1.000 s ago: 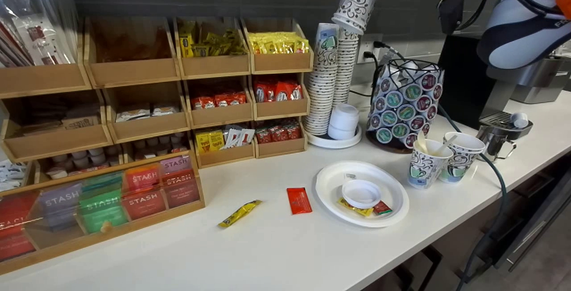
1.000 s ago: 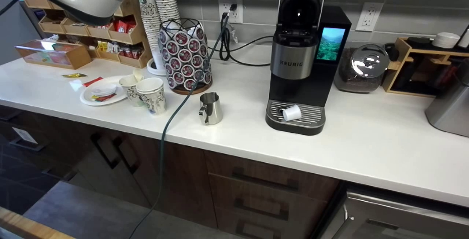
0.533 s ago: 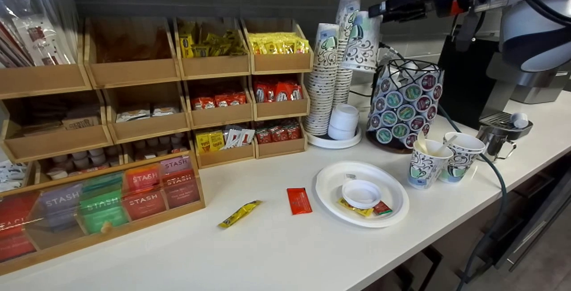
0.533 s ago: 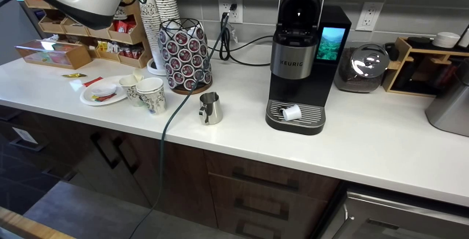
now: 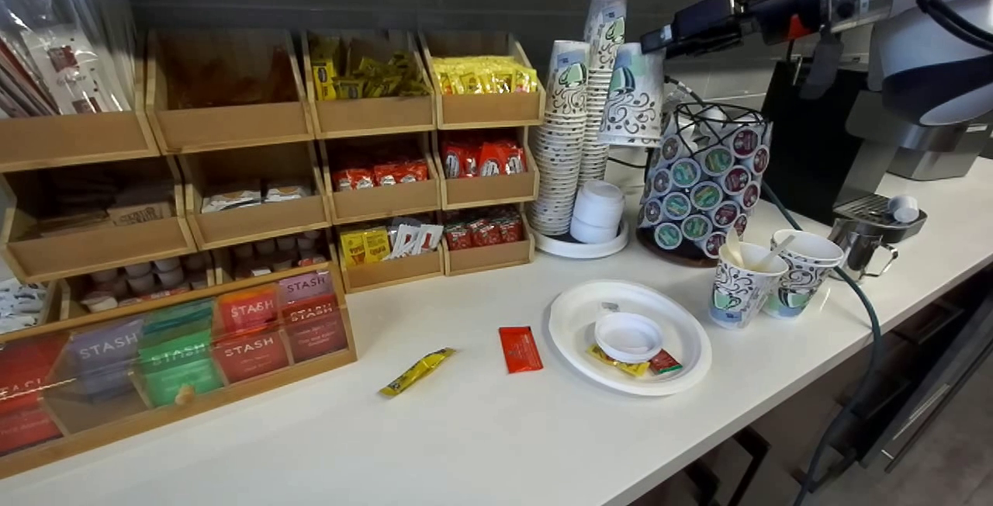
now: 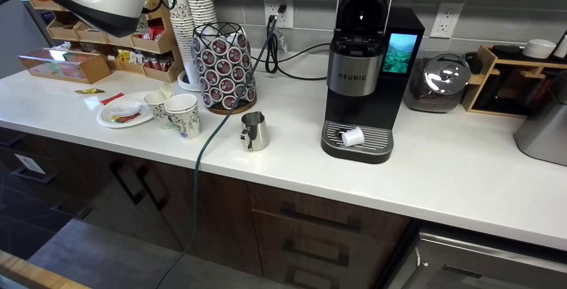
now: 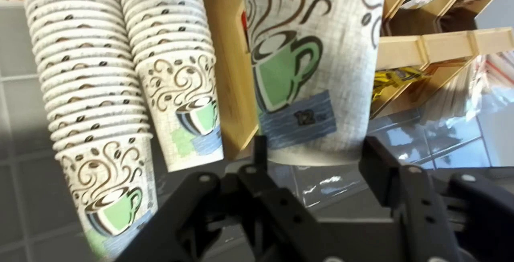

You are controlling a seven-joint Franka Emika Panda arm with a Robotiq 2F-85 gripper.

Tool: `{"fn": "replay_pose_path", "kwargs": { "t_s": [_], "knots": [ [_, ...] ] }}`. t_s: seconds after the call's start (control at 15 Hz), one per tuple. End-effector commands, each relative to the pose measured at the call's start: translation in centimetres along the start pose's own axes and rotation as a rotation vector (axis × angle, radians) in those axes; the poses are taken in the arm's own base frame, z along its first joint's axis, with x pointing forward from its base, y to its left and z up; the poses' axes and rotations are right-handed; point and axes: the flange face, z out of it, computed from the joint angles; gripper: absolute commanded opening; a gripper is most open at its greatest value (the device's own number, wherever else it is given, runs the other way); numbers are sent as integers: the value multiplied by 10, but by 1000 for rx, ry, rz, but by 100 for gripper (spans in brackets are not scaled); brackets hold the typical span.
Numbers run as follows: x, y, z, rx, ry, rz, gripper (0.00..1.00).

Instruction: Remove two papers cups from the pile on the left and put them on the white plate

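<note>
My gripper is shut on a paper cup, which hangs upside down from its base end. In the wrist view the gripper has one finger on each side of the cup; whether another is nested inside cannot be told. Just behind the held cup in an exterior view stand two columns of nested cups: the pile, which is the shorter, and a taller column. The white plate lies on the counter below, bearing a small white bowl and sachets. The arm hides the gripper in an exterior view.
Two patterned cups with stirrers stand to the right of the plate. A wire pod holder rises close to the held cup. Small white bowls sit by the columns. Wooden sachet bins fill the left; loose sachets lie nearby.
The gripper has come down with the held cup, which went from tilted to nearly vertical. It now hangs lower, in front of the taller column and near the pod holder.
</note>
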Motion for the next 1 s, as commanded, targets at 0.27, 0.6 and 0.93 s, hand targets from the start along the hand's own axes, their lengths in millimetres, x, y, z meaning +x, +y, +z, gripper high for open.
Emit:
{"fn": "replay_pose_path", "kwargs": {
  "t_s": [0.27,0.6,0.93],
  "knots": [
    [-47,-26,-1,196,-95,38,35],
    [-82,-44,8,236,-136,-12,35],
    [-125,-36,25,154,-154,-131,35]
  ]
}}
